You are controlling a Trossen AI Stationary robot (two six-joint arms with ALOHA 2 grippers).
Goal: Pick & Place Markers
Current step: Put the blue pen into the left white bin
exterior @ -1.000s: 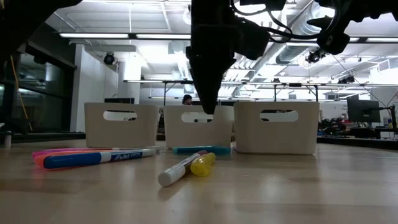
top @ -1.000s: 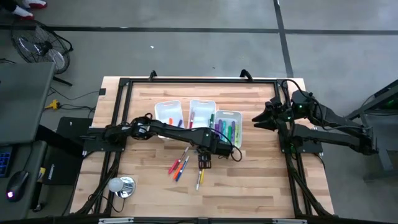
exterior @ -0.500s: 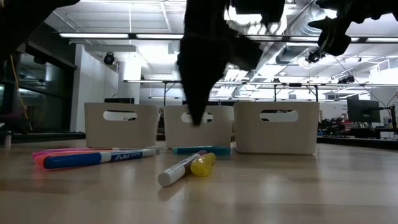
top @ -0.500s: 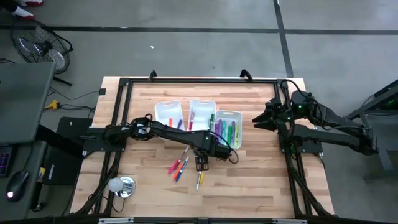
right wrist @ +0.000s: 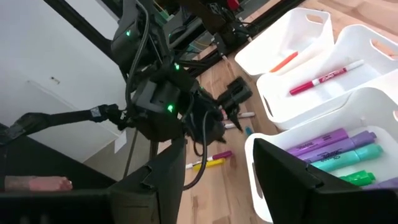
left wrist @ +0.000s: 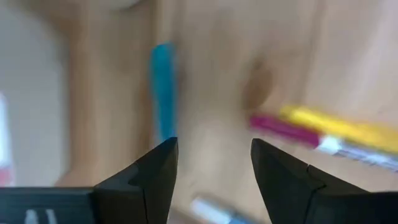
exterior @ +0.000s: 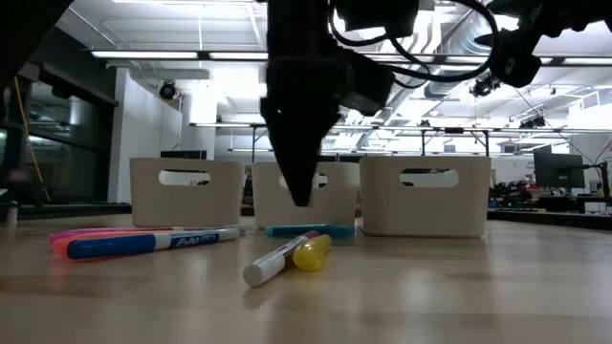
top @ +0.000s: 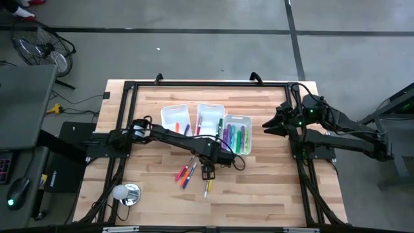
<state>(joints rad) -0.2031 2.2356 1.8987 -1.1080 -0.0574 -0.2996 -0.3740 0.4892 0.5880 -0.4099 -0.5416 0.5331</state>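
Note:
Several markers lie loose on the wooden table: a red, orange and blue cluster (top: 184,173), a teal one (left wrist: 163,93) and a pink-capped one and a yellow one (left wrist: 323,127) side by side. Other markers lie inside the three white bins (top: 210,111). My left gripper (top: 207,173) hangs open above the table, pointing down, between the teal marker and the pink-capped and yellow ones (left wrist: 211,146), touching nothing. My right gripper (top: 266,126) waits open in the air right of the bins.
The three white bins stand side by side near the table's middle; the right one (right wrist: 336,149) holds purple, teal and green markers, the middle one a red marker (right wrist: 326,78), the left one an orange marker (right wrist: 285,61). A round lamp-like object (top: 126,192) sits at the near left.
My left gripper has moved a little toward the table's near edge and left, and has come lower over the loose markers. Its fingers have stayed open. The markers and my right arm have kept still.

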